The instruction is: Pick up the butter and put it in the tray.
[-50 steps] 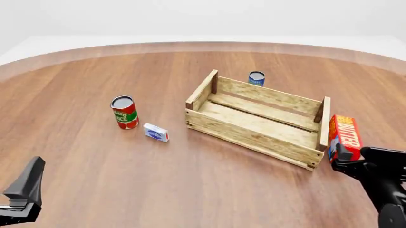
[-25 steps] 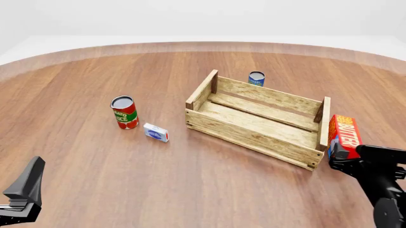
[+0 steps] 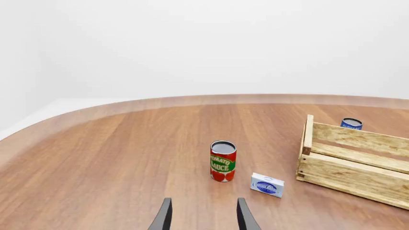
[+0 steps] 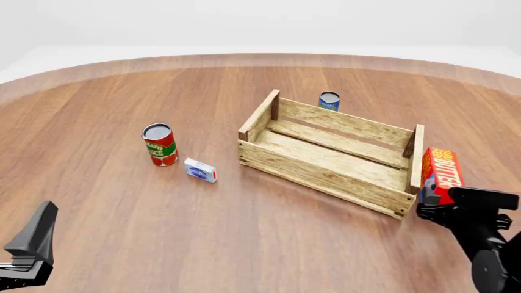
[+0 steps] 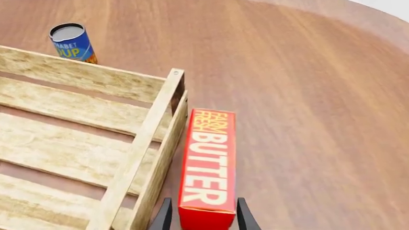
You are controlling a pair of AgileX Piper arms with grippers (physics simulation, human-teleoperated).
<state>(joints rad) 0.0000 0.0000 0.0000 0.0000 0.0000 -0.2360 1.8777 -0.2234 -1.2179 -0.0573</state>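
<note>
The butter [image 4: 443,171] is a red carton with white "BUTTER" lettering, lying on the table just outside the right end of the tray [image 4: 326,174]. In the right wrist view the butter [image 5: 208,163] lies along the tray's end wall [image 5: 137,158]. My right gripper [image 4: 440,202] is open at the carton's near end, with one finger on each side of it [image 5: 203,218]. My left gripper [image 4: 34,241] is open and empty at the near left, far from the butter; its fingers show in the left wrist view [image 3: 203,218].
A red-and-green can [image 4: 160,145] and a small white-and-blue box [image 4: 200,170] stand left of the tray. A blue can [image 4: 329,101] stands behind the tray's far wall. The tray also shows in the left wrist view [image 3: 351,177].
My right gripper has moved in toward the butter's near end, so that its fingers now straddle the carton. The butter, the tray and my left arm have not moved.
</note>
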